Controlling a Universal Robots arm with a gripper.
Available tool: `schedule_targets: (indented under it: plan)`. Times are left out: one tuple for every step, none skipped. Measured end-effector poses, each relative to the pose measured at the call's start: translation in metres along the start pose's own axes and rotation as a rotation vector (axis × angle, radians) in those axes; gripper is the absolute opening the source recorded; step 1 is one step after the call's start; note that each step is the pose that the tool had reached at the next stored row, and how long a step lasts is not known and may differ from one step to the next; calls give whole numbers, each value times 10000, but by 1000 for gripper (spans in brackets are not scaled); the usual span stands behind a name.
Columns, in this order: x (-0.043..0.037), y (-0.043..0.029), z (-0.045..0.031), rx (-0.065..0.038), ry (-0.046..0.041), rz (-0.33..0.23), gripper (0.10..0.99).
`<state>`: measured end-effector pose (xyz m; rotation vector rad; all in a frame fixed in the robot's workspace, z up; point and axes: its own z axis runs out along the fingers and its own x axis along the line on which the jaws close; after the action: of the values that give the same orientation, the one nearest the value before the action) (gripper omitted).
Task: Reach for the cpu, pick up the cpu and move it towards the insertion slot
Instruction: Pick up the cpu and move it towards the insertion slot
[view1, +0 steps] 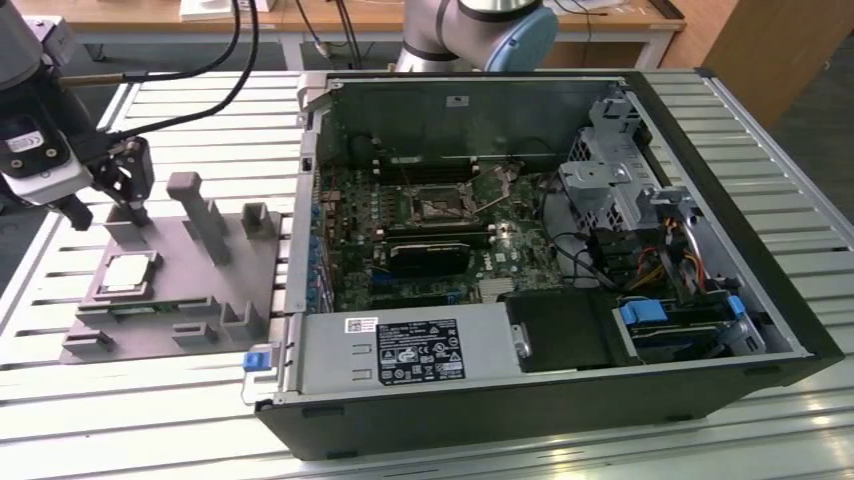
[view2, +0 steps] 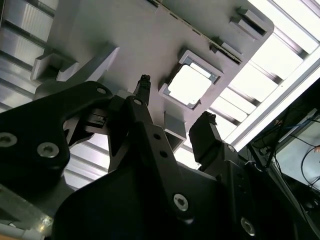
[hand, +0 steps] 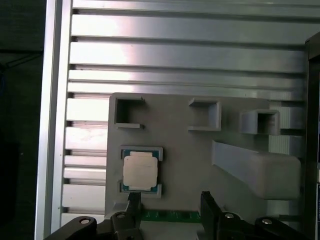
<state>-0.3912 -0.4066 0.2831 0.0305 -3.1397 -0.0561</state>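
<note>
The cpu is a flat silvery square lying in a framed pocket of a grey plastic fixture at the exterior view's left. Both wrist views show it too: cpu, cpu. My gripper hangs above the fixture, a little beyond the cpu and apart from it. It is open, with nothing between its black fingers. In the first wrist view the gripper sits beside the chip, off to one side. The insertion slot is the dark square socket on the green board inside the computer case.
The open black computer case fills the exterior view's middle and right, with a power supply and drive cage inside. Tall grey posts rise from the fixture near the gripper. A green memory stick lies on the fixture. Everything rests on a slatted aluminium table.
</note>
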Motion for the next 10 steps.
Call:
schedule_targets:
  plan:
    - [0, -1, 17, 0, 0, 0, 588]
    - [0, -1, 35, 1, 1, 0, 588]
    - [0, -2, 53, 1, 1, 0, 588]
    - [1, -3, 71, 2, 2, 1, 588]
    - [1, -7, 90, 1, 1, 1, 588]
    - [2, -16, 107, 2, 3, -3, 588]
    - [3, -24, 124, 2, 4, -12, 588]
    - [6, -31, 137, 4, 7, -19, 588]
    - [10, -39, 148, 4, 7, -28, 588]
    - [14, -45, 158, 6, 5, -33, 588]
